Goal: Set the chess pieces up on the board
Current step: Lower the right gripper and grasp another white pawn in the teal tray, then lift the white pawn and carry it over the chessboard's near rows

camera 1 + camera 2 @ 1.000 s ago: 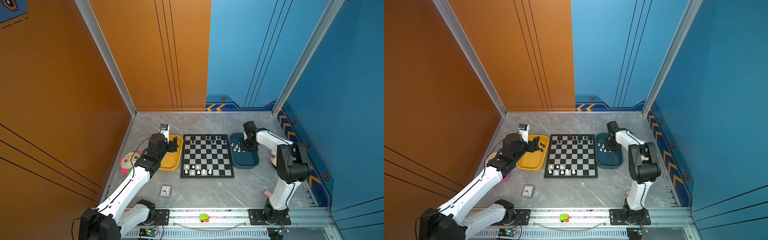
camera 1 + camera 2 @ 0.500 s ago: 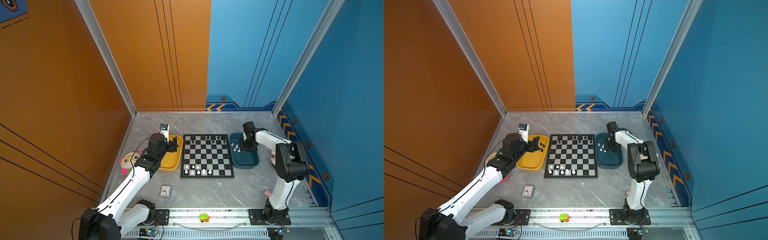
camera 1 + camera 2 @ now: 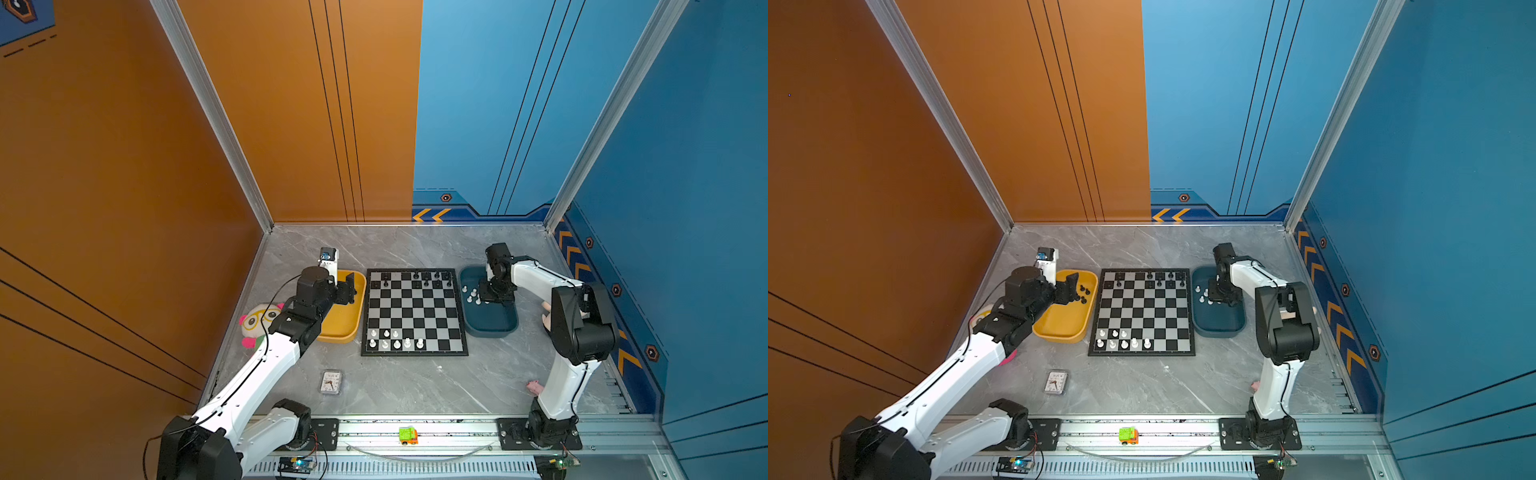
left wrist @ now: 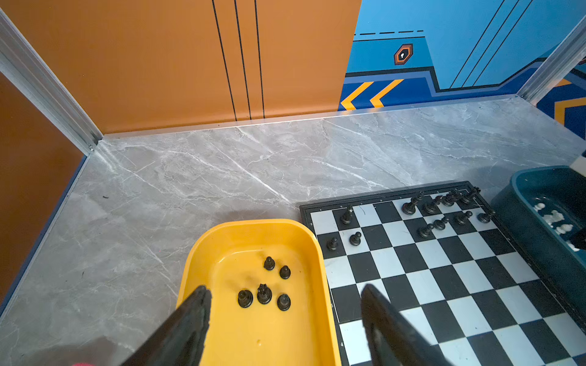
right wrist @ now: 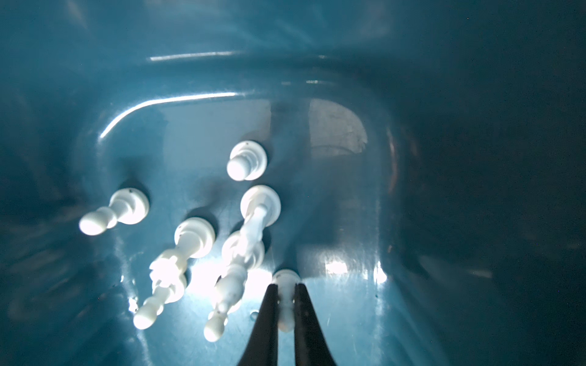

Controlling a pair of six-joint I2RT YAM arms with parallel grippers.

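The right gripper [image 5: 285, 286] is down inside a dark teal oblong plastic tray [image 5: 190, 79]. Its black jaws are drawn narrow and clamped on the stem of a small white plastic chessman [image 5: 286, 277]. The piece's round base shows just past the fingertips; whether it touches the tray floor cannot be told. Just beside and ahead of this gripper, the other white chessmen [image 5: 193, 237] stand upright on the tray floor, some tall and some short. In both top views they stand between the gripper [image 3: 488, 297] and the flat square chessboard of black and silvery-grey squares [image 3: 415, 316], which lies just past the tray's rim on that side.

The left gripper [image 4: 283, 289] hangs with its jaws spread wide and nothing between them, over one end of a yellow oblong plastic tray [image 4: 253, 223]. Just ahead of its fingertips, five glossy black chessmen [image 4: 263, 293] stand near each other on the yellow floor. The chessboard lies just beside that tray, on the gripper's right. Level with this gripper, black chessmen on the board [image 3: 426, 276] fill part of two rows. Back toward the arm bases, white chessmen on the board [image 3: 397, 338] fill part of the two opposite rows. Well behind the left gripper, beside its arm, a small clock [image 3: 331, 381] lies on the grey marbled tabletop [image 3: 415, 386].
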